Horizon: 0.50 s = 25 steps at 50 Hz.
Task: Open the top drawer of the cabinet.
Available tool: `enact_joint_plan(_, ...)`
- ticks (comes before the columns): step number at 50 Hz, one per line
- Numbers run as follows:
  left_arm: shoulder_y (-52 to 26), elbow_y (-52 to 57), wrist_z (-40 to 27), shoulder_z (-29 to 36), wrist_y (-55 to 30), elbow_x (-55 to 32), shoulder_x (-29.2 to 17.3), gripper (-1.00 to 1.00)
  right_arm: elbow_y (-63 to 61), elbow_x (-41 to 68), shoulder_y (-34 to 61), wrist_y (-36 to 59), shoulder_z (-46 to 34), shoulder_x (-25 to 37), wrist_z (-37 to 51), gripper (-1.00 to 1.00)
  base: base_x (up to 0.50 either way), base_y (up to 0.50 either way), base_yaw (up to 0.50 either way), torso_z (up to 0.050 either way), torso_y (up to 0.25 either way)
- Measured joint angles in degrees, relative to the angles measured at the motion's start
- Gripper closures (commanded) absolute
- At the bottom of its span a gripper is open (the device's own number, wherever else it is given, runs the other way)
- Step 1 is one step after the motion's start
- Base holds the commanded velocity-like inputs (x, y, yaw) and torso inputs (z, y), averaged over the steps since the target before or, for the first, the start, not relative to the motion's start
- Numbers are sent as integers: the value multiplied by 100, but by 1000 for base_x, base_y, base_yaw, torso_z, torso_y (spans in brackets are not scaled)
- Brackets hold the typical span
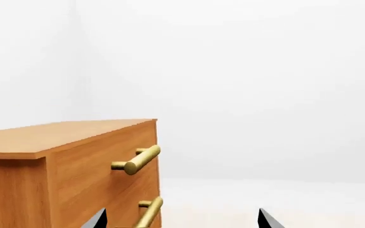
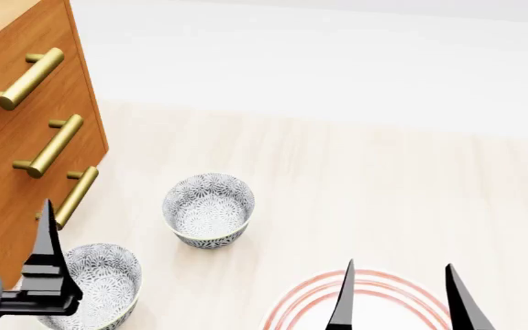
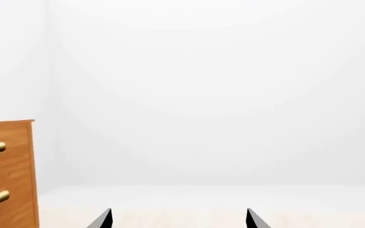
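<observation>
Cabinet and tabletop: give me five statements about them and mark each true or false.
1. The top drawer of the cabinet is shut flush with the two below. True.
2. The left gripper clamps a brass handle. False: it is apart from every handle, and its fingers stand wide open in the left wrist view.
3. Two patterned bowls stand upright on the table. True.
4. The bowls are stacked. False: they stand apart, side by side.
5. The right gripper holds the red-ringed plate. False: it is open and holds nothing.
</observation>
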Motion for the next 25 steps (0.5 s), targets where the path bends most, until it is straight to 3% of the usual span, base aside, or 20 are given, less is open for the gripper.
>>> enact_joint_plan(15, -1286, -50, -118, 1091, -1188, 1451, -721, -100, -27, 46, -25, 19, -20, 65, 10, -100, 0, 0, 0, 0, 0)
enact_joint_plan(25, -1980, -57, 54, 2420, -2025, 3059, -1424, -100, -19, 18, -27, 29, -81, 89, 18, -100, 0, 0, 0, 0, 0)
